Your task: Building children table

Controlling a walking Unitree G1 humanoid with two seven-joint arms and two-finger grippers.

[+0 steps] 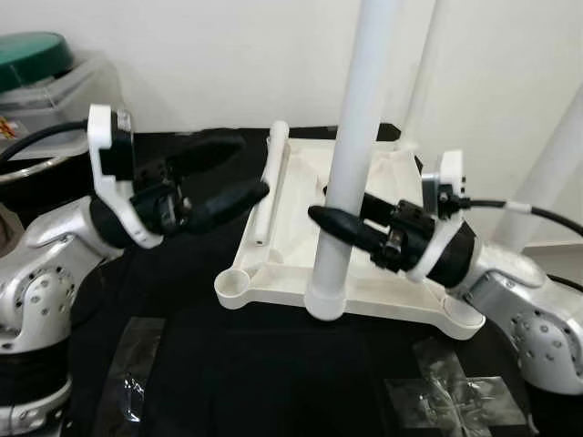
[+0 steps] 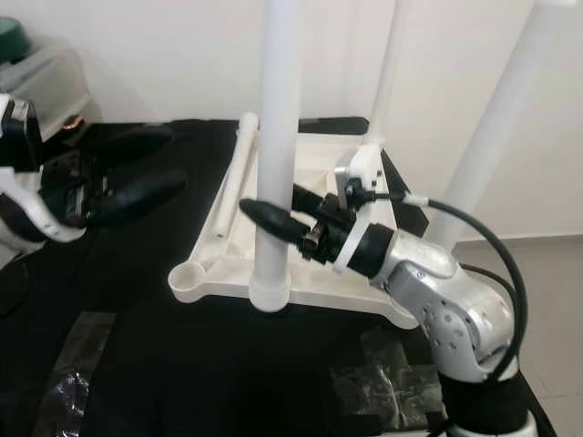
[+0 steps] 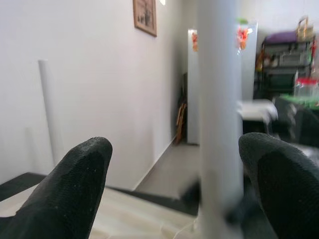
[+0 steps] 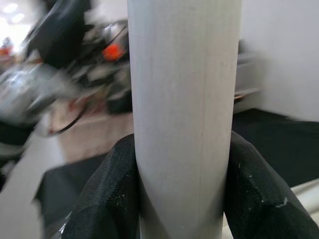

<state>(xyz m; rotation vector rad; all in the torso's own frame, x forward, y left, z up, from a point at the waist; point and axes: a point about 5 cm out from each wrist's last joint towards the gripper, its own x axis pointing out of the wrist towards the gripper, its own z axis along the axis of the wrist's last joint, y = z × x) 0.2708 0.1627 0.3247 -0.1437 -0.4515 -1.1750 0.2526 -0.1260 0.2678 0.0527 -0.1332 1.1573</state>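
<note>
Crinkly clear plastic wrappers sit closest to me on the black cloth, just leftover packaging, so I'm ignoring them.

Next up is the bit that matters. My right gripper is clamped on the near table leg, one finger on each side of the tube, partway up from its lower end. Gripping there makes sense to me — it gives more control over the base while the leg seats in its socket. That leg is held upright in the air at the front edge of the white tabletop, which is lying upside down so the sockets face up.

My left gripper hovers off to the left with its fingers spread apart, holding nothing. From its wrist camera the upright leg sits between the two fingertips, so I'd guess it's lined up to help steady or twist. The front left corner socket is empty.

A loose crossbar lies flat along the left side of the tabletop.

Over to the right, two more legs are up — I think they're seated in the right corners, though their bases are hidden behind my arm. A green-lidded bin sits far left by the wall.
</note>
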